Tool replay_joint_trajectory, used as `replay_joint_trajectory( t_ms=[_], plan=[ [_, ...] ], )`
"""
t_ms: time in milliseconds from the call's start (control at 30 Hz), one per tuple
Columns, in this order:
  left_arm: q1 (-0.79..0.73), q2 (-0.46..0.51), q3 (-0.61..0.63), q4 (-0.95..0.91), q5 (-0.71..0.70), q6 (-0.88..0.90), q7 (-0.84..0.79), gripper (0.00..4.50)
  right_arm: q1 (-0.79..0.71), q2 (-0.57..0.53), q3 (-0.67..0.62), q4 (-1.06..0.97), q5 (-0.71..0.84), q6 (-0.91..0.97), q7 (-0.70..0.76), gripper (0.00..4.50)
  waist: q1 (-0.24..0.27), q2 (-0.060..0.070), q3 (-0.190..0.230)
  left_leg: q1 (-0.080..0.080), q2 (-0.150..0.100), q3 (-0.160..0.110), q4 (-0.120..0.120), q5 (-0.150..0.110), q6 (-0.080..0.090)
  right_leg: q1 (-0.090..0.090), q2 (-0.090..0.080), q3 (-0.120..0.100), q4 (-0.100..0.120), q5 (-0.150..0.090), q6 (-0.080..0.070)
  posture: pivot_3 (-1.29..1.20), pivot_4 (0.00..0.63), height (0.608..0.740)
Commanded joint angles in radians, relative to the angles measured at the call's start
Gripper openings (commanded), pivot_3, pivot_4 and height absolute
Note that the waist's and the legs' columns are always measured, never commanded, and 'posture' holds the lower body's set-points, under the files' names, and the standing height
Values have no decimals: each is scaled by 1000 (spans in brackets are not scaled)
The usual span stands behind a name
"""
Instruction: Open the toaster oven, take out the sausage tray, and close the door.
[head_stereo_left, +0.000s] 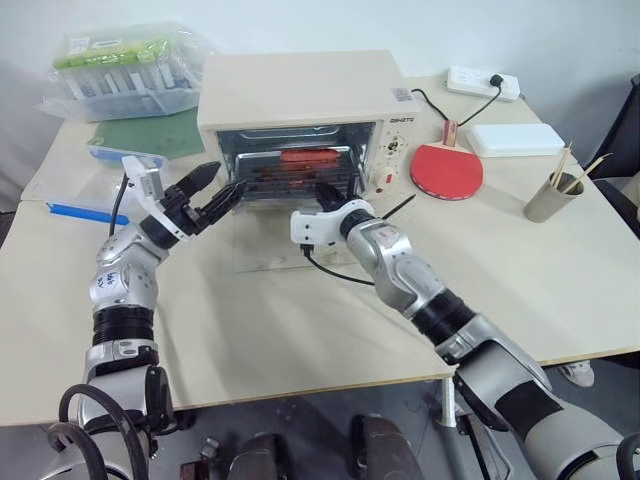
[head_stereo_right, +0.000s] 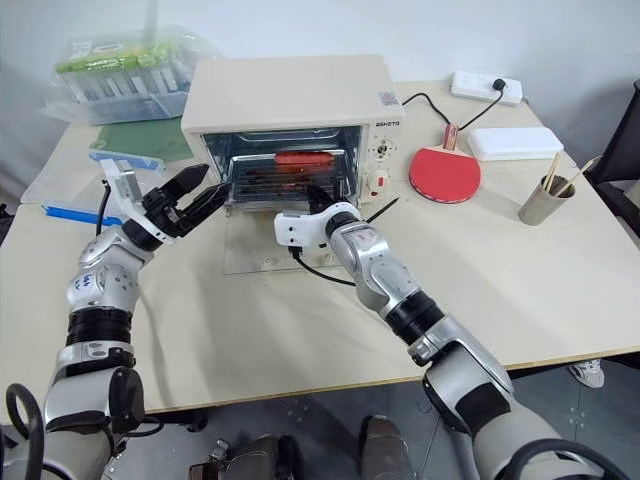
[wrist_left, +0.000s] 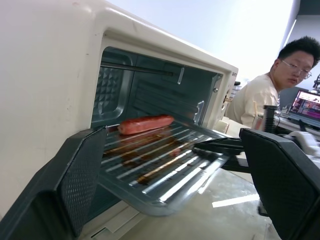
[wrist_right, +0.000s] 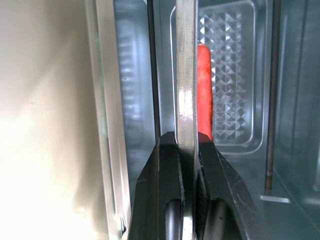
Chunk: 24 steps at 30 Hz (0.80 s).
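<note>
At the table's twelve o'clock in my head views, the toaster oven stands with its door dropped flat, and the sausage tray juts from its mouth between my spread, empty left gripper at nine o'clock and right gripper. My left wrist view adds a seated person and the sausage at the tray's far end. My right wrist view shows the fingers pinching the tray's rim edge-on.

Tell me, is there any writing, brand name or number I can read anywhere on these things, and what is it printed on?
A short dark brand word sits at the top of the control panel of the toaster oven, too small to read.
Small markings ring the knobs below it, too small to read.
A small sticker lies on the oven's top, blurred.
The table tennis paddle, the power strip and the plastic boxes show no readable text.
</note>
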<state>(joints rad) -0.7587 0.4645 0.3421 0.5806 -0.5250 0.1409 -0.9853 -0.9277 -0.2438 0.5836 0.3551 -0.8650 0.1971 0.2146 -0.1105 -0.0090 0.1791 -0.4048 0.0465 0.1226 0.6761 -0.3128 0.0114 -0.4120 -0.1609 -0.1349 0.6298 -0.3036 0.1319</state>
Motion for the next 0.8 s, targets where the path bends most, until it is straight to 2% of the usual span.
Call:
replay_joint_trajectory(
  t_ms=[33, 200, 467, 633, 800],
  plan=[
    [13, 24, 28, -61, -37, 9, -8, 4500, -4, -1, -16, -142, -17, -24, 7, 37, -1, 0, 0, 0, 0, 0, 0, 0, 0, 0, 0, 0, 0, 0, 0, 0, 150, 740],
    [75, 41, 56, -158, -73, 55, 16, 4500, 44, -19, -25, -226, -25, -24, 32, 37, -2, 0, 0, 0, 0, -1, 0, 0, 0, -1, 0, 0, 0, 0, 0, 0, 150, 740],
    [228, 72, 151, -390, -199, 233, 134, 4500, 131, -83, -47, -343, -18, -84, 33, 37, 5, 0, 0, 0, 0, -3, 1, 0, 0, 0, 0, 2, 0, 0, 0, 0, 150, 740],
    [327, 91, 193, -532, -273, 344, 204, 4500, 187, -136, -68, -409, -2, -177, 13, 37, 10, 0, 0, 1, 1, -3, 1, 0, 0, 0, 0, 2, 0, 0, 0, 0, 150, 740],
    [418, 66, 233, -666, -381, 460, 316, 4500, 246, -202, -98, -438, 7, -315, -43, 37, 24, 0, 0, 1, 1, -3, 2, 0, 0, 0, 0, 3, -1, 0, 0, 0, 150, 740]
  ],
)
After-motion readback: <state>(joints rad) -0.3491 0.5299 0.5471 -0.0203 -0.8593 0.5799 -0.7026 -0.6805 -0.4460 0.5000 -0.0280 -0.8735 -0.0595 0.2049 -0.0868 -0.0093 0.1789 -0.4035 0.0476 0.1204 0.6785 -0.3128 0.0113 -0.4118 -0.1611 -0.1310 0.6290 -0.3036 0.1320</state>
